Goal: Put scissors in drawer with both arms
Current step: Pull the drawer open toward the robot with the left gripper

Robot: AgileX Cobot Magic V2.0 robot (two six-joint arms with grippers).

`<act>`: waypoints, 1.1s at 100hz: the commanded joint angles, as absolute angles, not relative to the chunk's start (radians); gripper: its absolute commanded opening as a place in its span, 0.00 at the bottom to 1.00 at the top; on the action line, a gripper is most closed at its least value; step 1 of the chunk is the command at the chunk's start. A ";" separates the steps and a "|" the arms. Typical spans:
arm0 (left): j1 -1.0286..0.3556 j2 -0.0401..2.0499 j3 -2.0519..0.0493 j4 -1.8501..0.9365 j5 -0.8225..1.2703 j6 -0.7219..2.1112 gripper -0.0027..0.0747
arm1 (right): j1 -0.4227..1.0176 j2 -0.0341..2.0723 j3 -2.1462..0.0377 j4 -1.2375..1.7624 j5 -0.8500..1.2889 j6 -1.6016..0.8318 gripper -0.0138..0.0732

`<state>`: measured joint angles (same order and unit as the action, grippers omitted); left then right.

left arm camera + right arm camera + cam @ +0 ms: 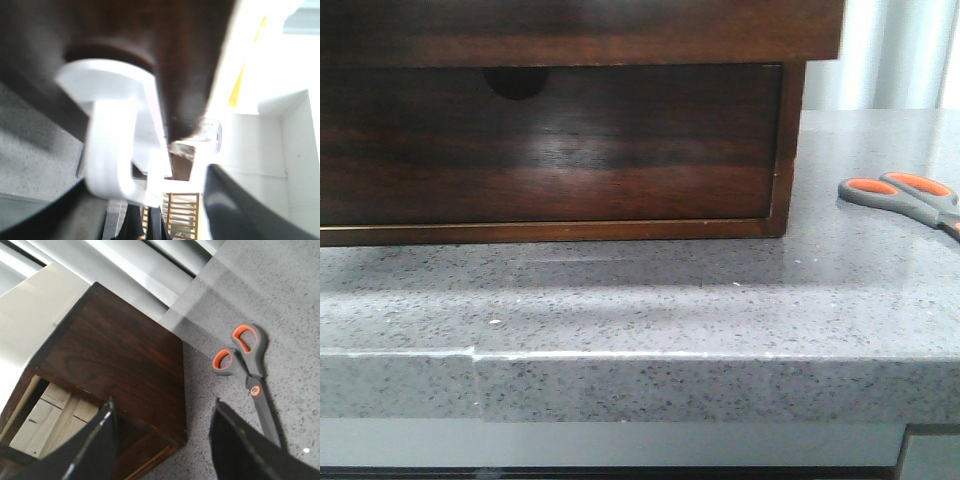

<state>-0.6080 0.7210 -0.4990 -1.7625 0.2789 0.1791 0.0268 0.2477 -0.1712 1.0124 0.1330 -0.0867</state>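
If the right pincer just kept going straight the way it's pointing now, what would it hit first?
Probably the grey stone countertop beside the wooden drawer cabinet. The right pincer is open, aimed at the cabinet's side edge and the bare strip next to it, with the scissors slightly off-line. Depth is unclear, so it might clip the cabinet's corner.

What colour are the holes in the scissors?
Orange inside the grey handles of the scissors; the right wrist view shows it best.

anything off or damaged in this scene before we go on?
One thing: the grey countertop's front edge has a small step or seam, so the edge line is not straight there. Otherwise nothing stands out. The scissors lie flat and closed on the counter right of the wooden cabinet, and nothing is spilled.
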 commanded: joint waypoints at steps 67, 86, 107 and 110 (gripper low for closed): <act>-0.617 0.674 -0.537 -1.723 0.353 0.168 0.69 | 0.029 0.263 -0.207 1.007 0.108 -0.102 0.58; -0.617 0.674 -0.440 -1.702 0.332 0.095 0.69 | 0.029 0.263 -0.207 1.007 0.113 -0.102 0.58; -0.617 0.668 -0.433 -1.705 0.331 0.095 0.69 | 0.029 0.263 -0.207 1.007 0.122 -0.102 0.58; -0.617 0.662 -0.433 -1.699 0.331 0.095 0.69 | 0.029 0.263 -0.207 1.007 0.122 -0.102 0.58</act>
<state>-0.6089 0.6750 -0.4043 -1.6798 0.3167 0.1041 0.0268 0.2477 -0.1712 1.0124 0.1532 -0.0867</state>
